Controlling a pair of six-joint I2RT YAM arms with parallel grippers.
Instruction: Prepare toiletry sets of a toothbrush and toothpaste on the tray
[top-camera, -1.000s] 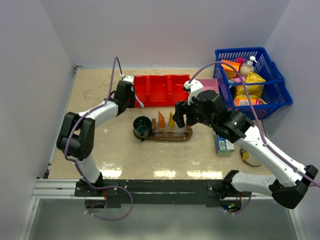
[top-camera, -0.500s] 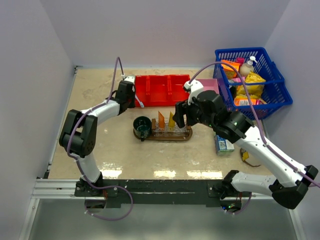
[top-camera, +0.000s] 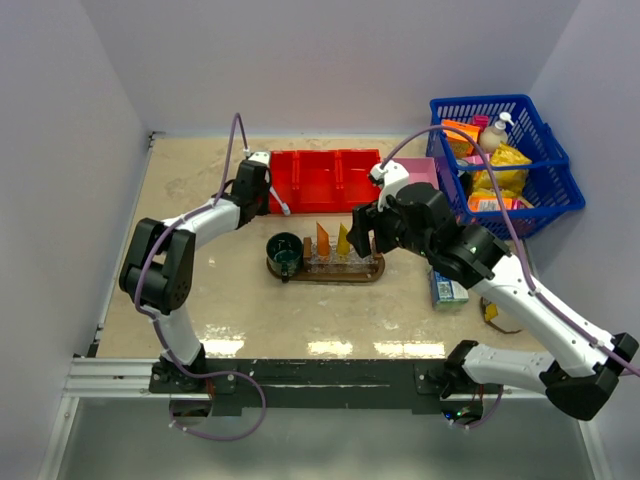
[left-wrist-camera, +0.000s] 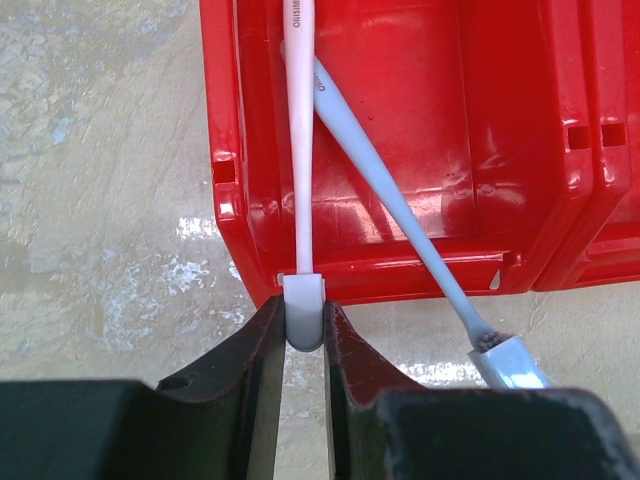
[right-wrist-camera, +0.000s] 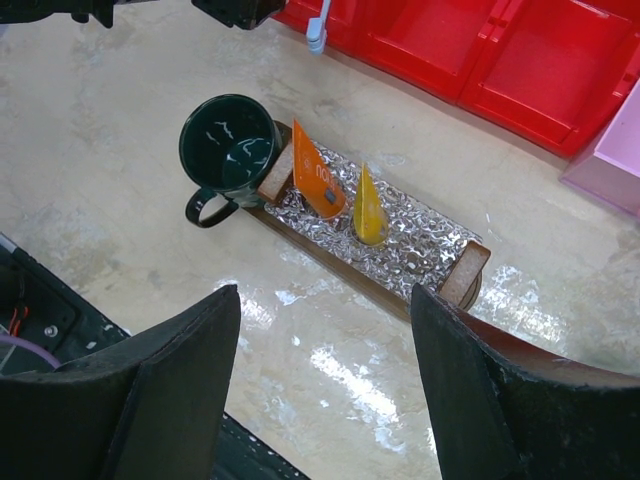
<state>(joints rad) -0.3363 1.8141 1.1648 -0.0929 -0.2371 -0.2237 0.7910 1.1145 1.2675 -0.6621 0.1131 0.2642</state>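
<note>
Nearest the arm bases, the right gripper (right-wrist-camera: 322, 292) is held above the table (right-wrist-camera: 110, 250) with its jaws spread wide and nothing between them. Below it the tray (right-wrist-camera: 462, 274) is seen, lined with a crinkled silvery sheet (right-wrist-camera: 420, 245). The deep orange toothpaste (right-wrist-camera: 315, 185) and the yellower toothpaste (right-wrist-camera: 368, 208) are stood on end on it, side by side, and a dark green mug (right-wrist-camera: 230, 150) is set at its left end. Farther back, the left gripper (left-wrist-camera: 303, 315) is clenched on the capped head of a white toothbrush (left-wrist-camera: 300, 150), whose shaft is laid into the end compartment of the red bin (left-wrist-camera: 420, 110). A second toothbrush (left-wrist-camera: 380, 180) is crossed with it there, one end poking out over the bin's near wall.
</note>
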